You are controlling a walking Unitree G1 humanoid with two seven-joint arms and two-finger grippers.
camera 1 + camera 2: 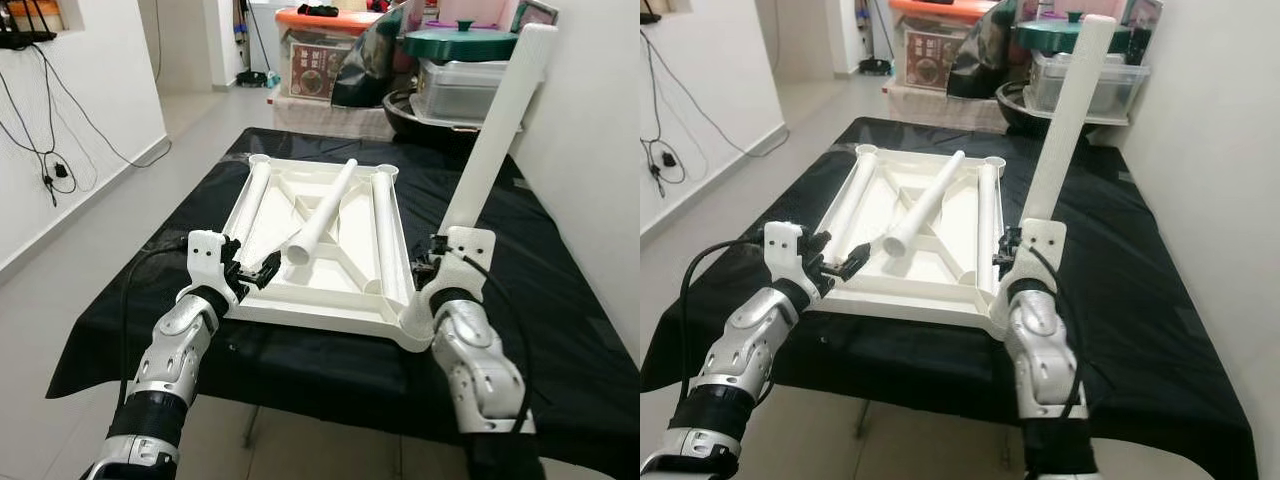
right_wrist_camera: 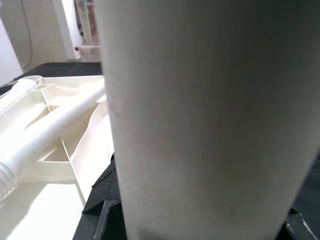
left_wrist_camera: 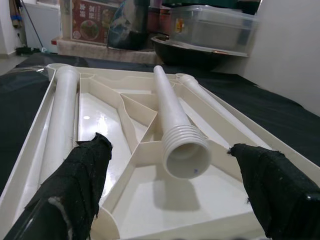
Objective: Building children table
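Observation:
An upturned white table top (image 1: 300, 312) lies on a black cloth. Three white legs lie loose in it: one along the left side (image 1: 250, 200), one slanting across the middle (image 1: 322, 210), one along the right side (image 1: 390, 235). My left gripper (image 1: 255, 272) is open at the top's near left edge. In the left wrist view its fingers (image 3: 75, 185) stand on either side of the middle leg's threaded end (image 3: 185, 150), apart from it. My right gripper (image 1: 430, 265) is shut on a fourth leg (image 1: 495, 130), which stands tilted up from the near right corner (image 1: 415, 330).
Storage boxes (image 1: 320, 55), a clear tub (image 1: 465, 85) with a green lid (image 1: 460, 42) and a dark bowl crowd the far end. A white wall (image 1: 590, 150) runs close on the right. Cables (image 1: 50, 150) hang on the left wall above open floor.

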